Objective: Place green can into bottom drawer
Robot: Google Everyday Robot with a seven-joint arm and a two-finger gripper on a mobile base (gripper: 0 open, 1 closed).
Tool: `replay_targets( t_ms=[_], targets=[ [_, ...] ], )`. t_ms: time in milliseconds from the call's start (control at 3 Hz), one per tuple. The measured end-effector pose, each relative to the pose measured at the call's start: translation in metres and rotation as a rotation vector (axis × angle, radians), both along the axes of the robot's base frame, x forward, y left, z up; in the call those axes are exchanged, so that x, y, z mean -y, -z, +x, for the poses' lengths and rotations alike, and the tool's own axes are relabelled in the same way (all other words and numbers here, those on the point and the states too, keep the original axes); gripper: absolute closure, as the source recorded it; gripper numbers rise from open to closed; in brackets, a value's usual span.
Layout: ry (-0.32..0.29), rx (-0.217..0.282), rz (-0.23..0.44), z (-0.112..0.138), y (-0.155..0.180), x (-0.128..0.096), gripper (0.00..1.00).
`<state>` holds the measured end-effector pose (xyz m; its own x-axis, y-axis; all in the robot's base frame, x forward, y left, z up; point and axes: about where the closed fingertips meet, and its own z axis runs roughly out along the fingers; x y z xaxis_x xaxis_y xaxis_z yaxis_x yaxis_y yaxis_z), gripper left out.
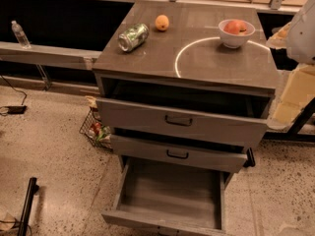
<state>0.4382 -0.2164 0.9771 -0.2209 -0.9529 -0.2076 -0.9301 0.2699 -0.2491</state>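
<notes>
Plastic bottle [18, 33]: stands upright on the ledge at far left, well apart from the cabinet.
Green can [133, 37]: lies on its side on the cabinet top [216, 63], near the left edge, untouched.
Can axis: the long axis runs from lower left to upper right; one silver end faces lower left, toward the cabinet's front-left corner.
Can handling: probably light, thin-walled and slick. It should dent under a hard squeeze and roll sideways if nudged.
Can hold: best taken across the round body at mid-length, the jaws square to the long axis.
Orange [162, 22]: near the can's upper end, not touching it.
Bottom drawer [167, 193]: pulled well out and nothing shows inside. The two drawers above are partly open.
Bowl [236, 33]: white, holding fruit, at the right rear of the top.
Gripper: partly in sight and wide open. Its pale yellow fingers and a pale rounded part [302, 28], likely the arm, show at the right edge.
</notes>
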Motion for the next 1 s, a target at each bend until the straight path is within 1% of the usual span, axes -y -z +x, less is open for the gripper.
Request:
replay_targets(
  t_ms=[333, 667, 1000],
  targets=[
    [-0.008, 0.011, -0.007, 0.003, -0.001, -0.001, 0.00],
    [-0.109, 0.147, -0.096, 0.037, -0.019, -0.011, 0.00],
    [-0.331, 0.331, -0.267, 0.083, -0.042, -0.050, 0.00]
  ],
)
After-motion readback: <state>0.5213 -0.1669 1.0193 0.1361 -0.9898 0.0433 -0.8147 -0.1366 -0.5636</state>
